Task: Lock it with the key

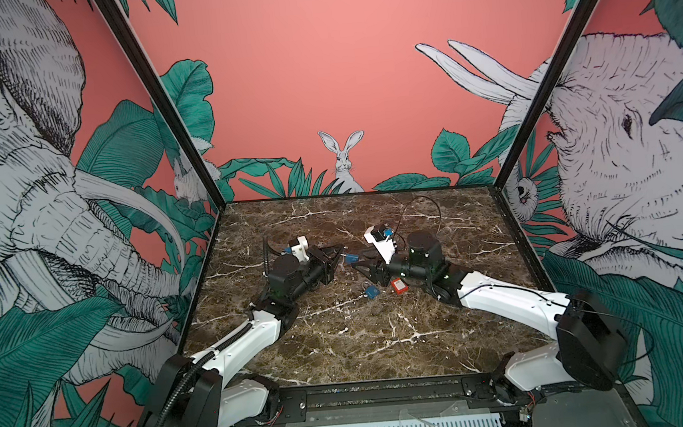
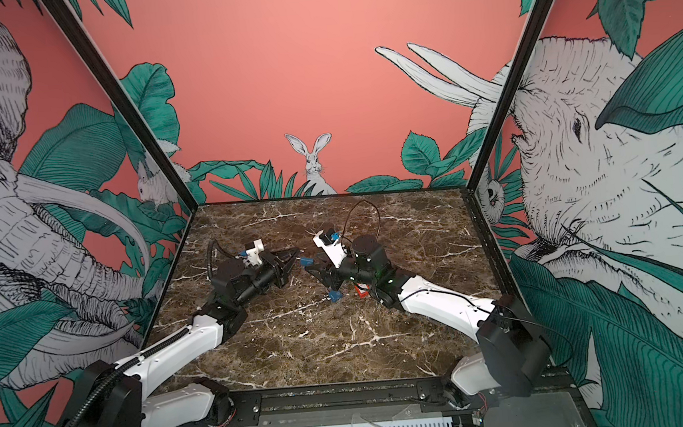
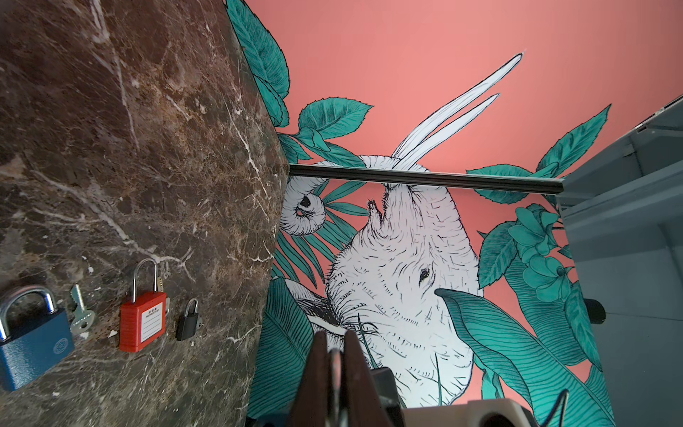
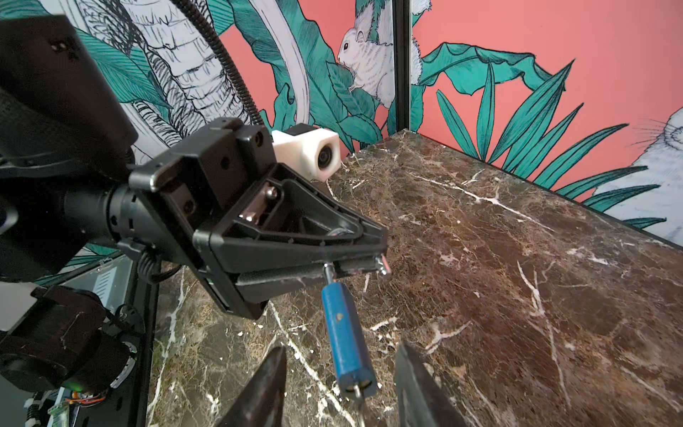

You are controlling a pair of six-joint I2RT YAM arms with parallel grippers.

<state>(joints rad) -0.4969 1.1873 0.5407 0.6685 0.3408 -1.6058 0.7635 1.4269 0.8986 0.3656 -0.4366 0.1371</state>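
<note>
Left gripper (image 1: 338, 253): clamped on the steel shackle of the held blue padlock (image 4: 345, 332), which hangs clear of the marble table (image 1: 363, 346).
Right gripper (image 4: 340, 347): jaws apart, one finger on either side of the held blue padlock's base, neither touching it.
Look: narrow blue body with scuffed paint and a silver shackle, held between the two grippers.
Metal stub (image 4: 359, 399): sticks out of the held blue padlock's base and is cut off by the picture edge; too little shows to call it a key.
Loose key (image 3: 82, 314): flat on the table, nearer the arm bases than the held blue padlock, between a second blue padlock (image 3: 33, 347) and a red padlock (image 3: 142, 321).
Black padlock (image 3: 187, 319): small, just past the red padlock; not made out in the top views.
</note>
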